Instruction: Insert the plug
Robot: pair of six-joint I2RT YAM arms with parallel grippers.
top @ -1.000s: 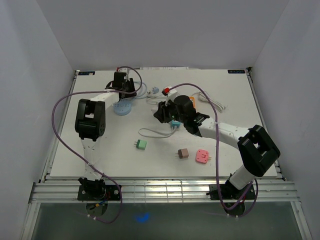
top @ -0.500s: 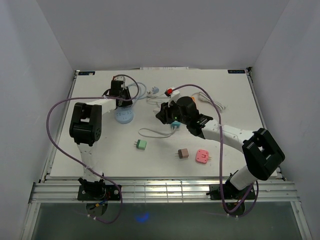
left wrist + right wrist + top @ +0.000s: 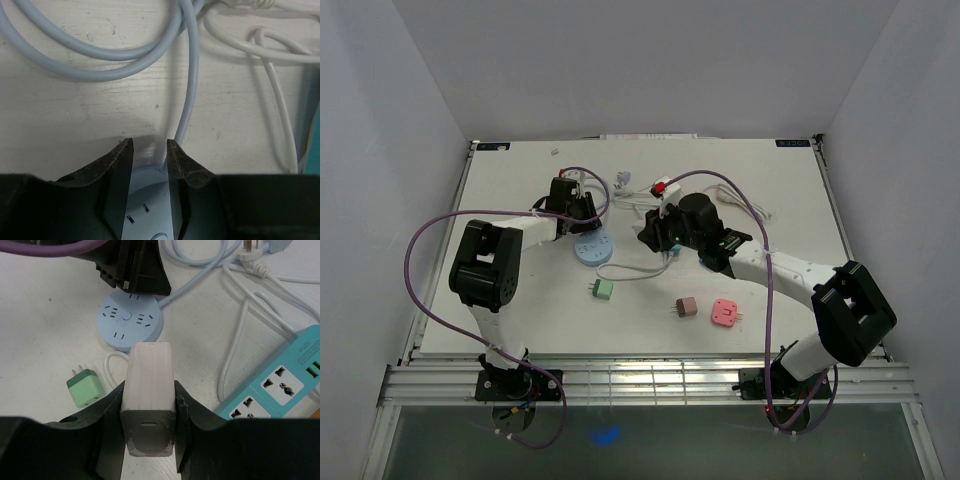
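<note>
My right gripper (image 3: 148,390) is shut on the plug (image 3: 147,367), a pale block with a dark grey rear end, held above the table. Just beyond its tip lies a round pale-blue socket (image 3: 127,322). In the top view this socket (image 3: 593,249) lies left of my right gripper (image 3: 655,232). My left gripper (image 3: 149,150) is closed narrowly at the socket's (image 3: 145,200) far edge, where its blue cable (image 3: 190,100) comes out. It reaches in there from the far left (image 3: 570,205).
A teal power strip (image 3: 280,385) lies to the right, under my right arm. A green plug (image 3: 603,290), a brown plug (image 3: 686,308) and a pink plug (image 3: 724,313) lie nearer the front. Looped cables (image 3: 270,75) lie behind.
My left gripper closed at the round socket's edge and moved it right and toward the front, closer to my right gripper. The right gripper kept its hold on the plug and shifted slightly.
</note>
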